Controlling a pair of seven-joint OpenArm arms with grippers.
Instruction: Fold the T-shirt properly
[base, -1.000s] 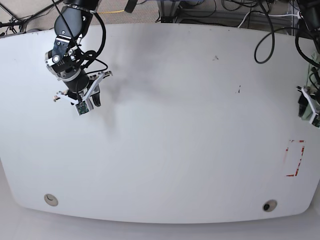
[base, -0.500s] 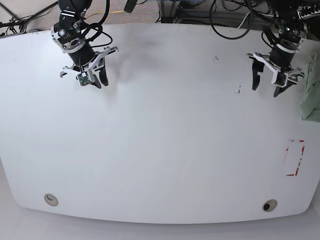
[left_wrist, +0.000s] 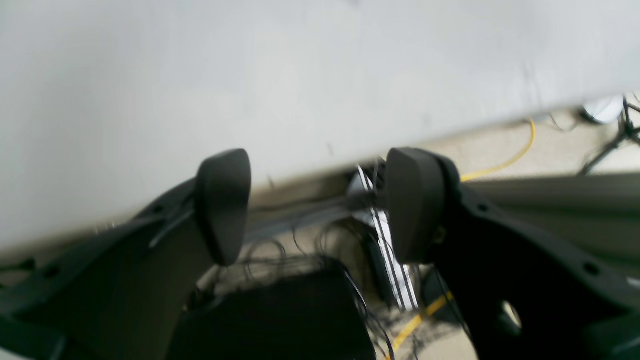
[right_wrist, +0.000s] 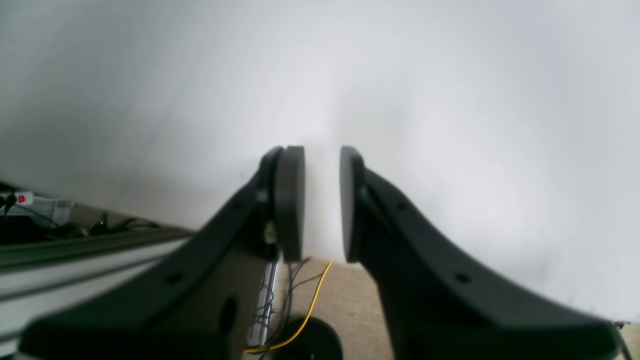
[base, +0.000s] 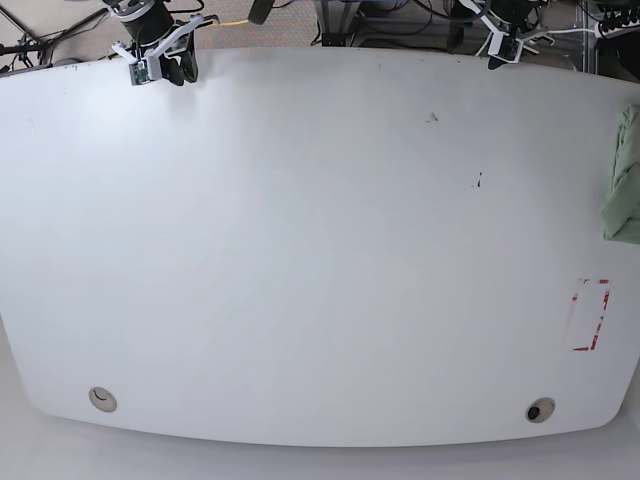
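The T-shirt (base: 624, 175) lies bunched at the far right edge of the white table (base: 320, 260) in the base view, partly cut off by the picture's border; the visible strip runs lengthwise from the table's back toward its front, and which end is the collar cannot be told. Only the base view shows it — neither wrist camera has any cloth in sight. The left wrist view shows the left gripper (left_wrist: 320, 205) with its jaws spread wide over the table's rear edge, cables and a yellow cable (left_wrist: 505, 160) on the floor beyond. The right wrist view shows the right gripper (right_wrist: 322, 202) with its jaws nearly together, a narrow gap between them and nothing in it. Half a second ago both arms hung over the tabletop; both have pulled back to the rear edge — the left gripper (base: 503, 45) at upper right, the right gripper (base: 160, 68) at upper left. The shirt has not shifted.
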